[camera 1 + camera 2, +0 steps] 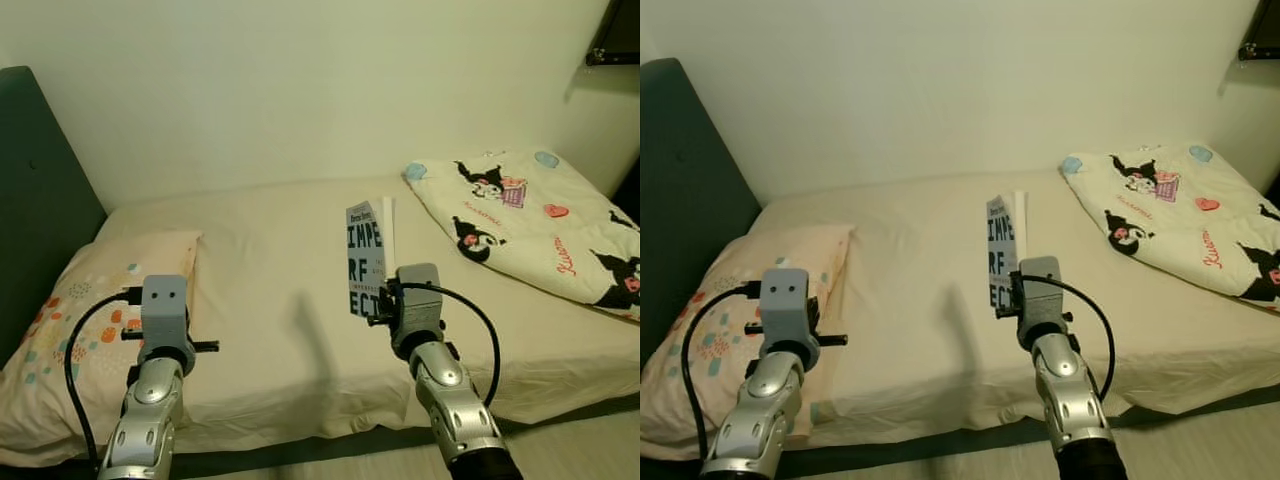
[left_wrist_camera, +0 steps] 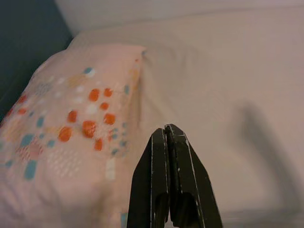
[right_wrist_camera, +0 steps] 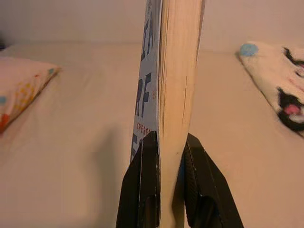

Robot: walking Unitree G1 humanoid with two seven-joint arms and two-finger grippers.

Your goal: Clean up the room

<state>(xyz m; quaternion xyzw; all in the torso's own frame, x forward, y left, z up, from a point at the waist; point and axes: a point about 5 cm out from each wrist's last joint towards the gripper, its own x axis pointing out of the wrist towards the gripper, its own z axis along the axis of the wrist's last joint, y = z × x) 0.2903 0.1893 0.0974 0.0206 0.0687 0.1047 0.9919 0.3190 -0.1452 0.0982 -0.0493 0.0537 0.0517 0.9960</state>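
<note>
bed (image 1: 270, 300) | on it: pillow (image 1: 80, 320), folded cartoon blanket (image 1: 530, 220)

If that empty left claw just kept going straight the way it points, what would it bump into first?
Hard to say: the left gripper, fingers shut, points over the mattress just beside the spotted pillow. Depth is unclear, so what it would meet first can't be told.

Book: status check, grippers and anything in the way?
Right gripper shut on book, upright above the bed. Left gripper shut, empty, near pillow. Folded blanket right; nothing blocking.
</note>
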